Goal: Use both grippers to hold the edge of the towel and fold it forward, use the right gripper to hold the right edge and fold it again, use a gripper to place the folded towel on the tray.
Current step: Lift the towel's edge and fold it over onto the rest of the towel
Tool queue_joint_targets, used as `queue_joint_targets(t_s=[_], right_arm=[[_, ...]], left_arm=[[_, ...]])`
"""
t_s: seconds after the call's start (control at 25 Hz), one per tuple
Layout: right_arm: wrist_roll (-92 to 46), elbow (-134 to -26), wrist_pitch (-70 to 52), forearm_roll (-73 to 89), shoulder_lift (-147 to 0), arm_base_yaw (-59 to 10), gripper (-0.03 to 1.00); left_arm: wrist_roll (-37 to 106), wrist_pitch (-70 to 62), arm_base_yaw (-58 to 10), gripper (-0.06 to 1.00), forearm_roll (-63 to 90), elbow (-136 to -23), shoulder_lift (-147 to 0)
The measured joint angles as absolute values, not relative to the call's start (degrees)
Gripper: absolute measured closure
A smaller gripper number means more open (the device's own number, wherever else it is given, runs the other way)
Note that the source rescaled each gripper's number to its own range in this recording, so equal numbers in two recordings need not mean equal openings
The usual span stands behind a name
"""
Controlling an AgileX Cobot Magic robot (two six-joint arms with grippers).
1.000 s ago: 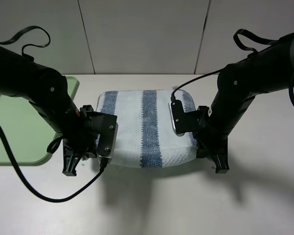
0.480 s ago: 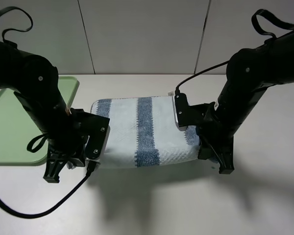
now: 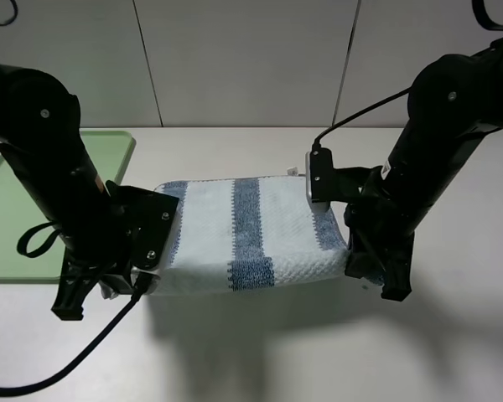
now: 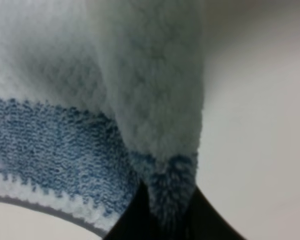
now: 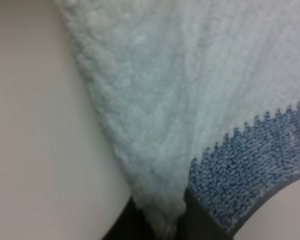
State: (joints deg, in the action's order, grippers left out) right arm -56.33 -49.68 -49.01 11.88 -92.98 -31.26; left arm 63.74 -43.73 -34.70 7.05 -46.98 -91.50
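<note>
The striped towel [image 3: 243,234] hangs stretched between my two grippers, with its near edge lifted off the white table. My left gripper [image 3: 92,293] is shut on the towel's near left corner. My right gripper [image 3: 384,283] is shut on its near right corner. In the left wrist view the black fingers [image 4: 132,222] pinch a fold of the towel [image 4: 150,100], and the grey hem [image 4: 40,205] runs beside them. In the right wrist view the gripper [image 5: 160,225] pinches the towel [image 5: 155,100] the same way, next to the hem [image 5: 270,195]. The light-green tray [image 3: 17,209] lies at the left, partly behind my left arm.
The white table [image 3: 260,352] stretches in front of the towel. A pale panelled wall [image 3: 243,59] stands behind the table. Black cables loop from both arms, one trailing over the table at the near left [image 3: 84,360].
Both grippers have moved toward the near side and slightly apart with the towel's corners. The towel has been drawn forward and stretched tauter, and its far edge has slid nearer.
</note>
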Motion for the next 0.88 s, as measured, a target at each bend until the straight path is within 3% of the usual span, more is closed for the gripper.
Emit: queue_joint_targets(t_s=[0.4, 0.88], right_arm=[[-52.94, -49.68, -55.76, 11.9, -88.25, -31.26, 0.97], [-51.07, -49.68, -62.23, 12.58, -82.72, -31.39, 0.97]], left_arm=[[61.34, -47.97, -39.82, 0.94, 7.21, -46.98, -88.47], [60.13, -52.14, -40.38, 0.94, 10.24, -46.98, -86.1]])
